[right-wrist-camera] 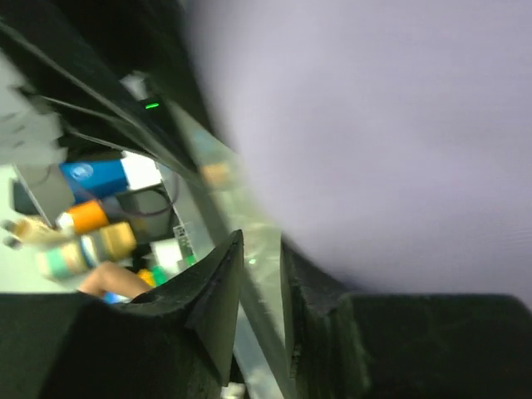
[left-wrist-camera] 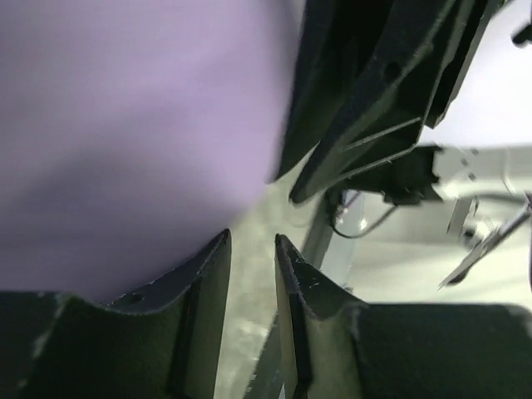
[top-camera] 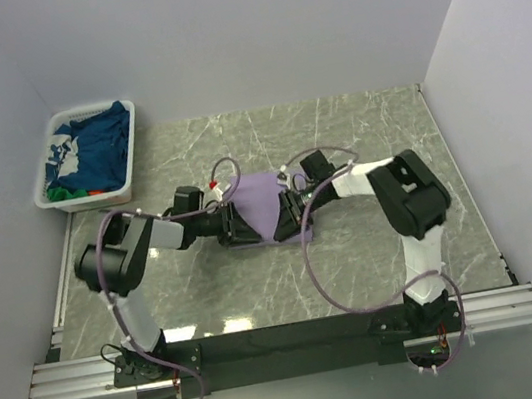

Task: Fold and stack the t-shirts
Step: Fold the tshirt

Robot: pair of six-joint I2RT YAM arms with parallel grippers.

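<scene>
**Top external view.** The lavender t-shirt (top-camera: 264, 198) lies in a compact shape on the marble-patterned table (top-camera: 367, 133), at the centre of the frame. The two arms close on it from opposite sides. The left gripper (top-camera: 237, 224) sits at the garment's left edge and the right gripper (top-camera: 292, 205) at its right edge, each low over the cloth. Whether either one touches the fabric cannot be told from this height. In the upper left of the frame, against the wall, stands a white slatted basket (top-camera: 132, 145). It holds a crumpled navy t-shirt with white print (top-camera: 100, 145), with a strip of green cloth (top-camera: 63, 194) and a speck of red cloth (top-camera: 95, 192) at its lower edge.

**Left wrist view.** The lavender t-shirt (left-wrist-camera: 133, 125) fills the upper left of the frame, out of focus. The left gripper (left-wrist-camera: 253, 239) appears at bottom centre. Its fingers (left-wrist-camera: 208, 278) stand slightly apart, grey table shows through the narrow gap, and no cloth lies between them.

**Right wrist view.** The lavender t-shirt (right-wrist-camera: 374, 125) covers the upper right of the frame, blurred. The right gripper (right-wrist-camera: 261, 241) is at bottom centre. Its fingers (right-wrist-camera: 212, 291) are likewise parted by a narrow gap, with nothing pinched in it. Objects at the left of this frame are too blurred to identify.
</scene>
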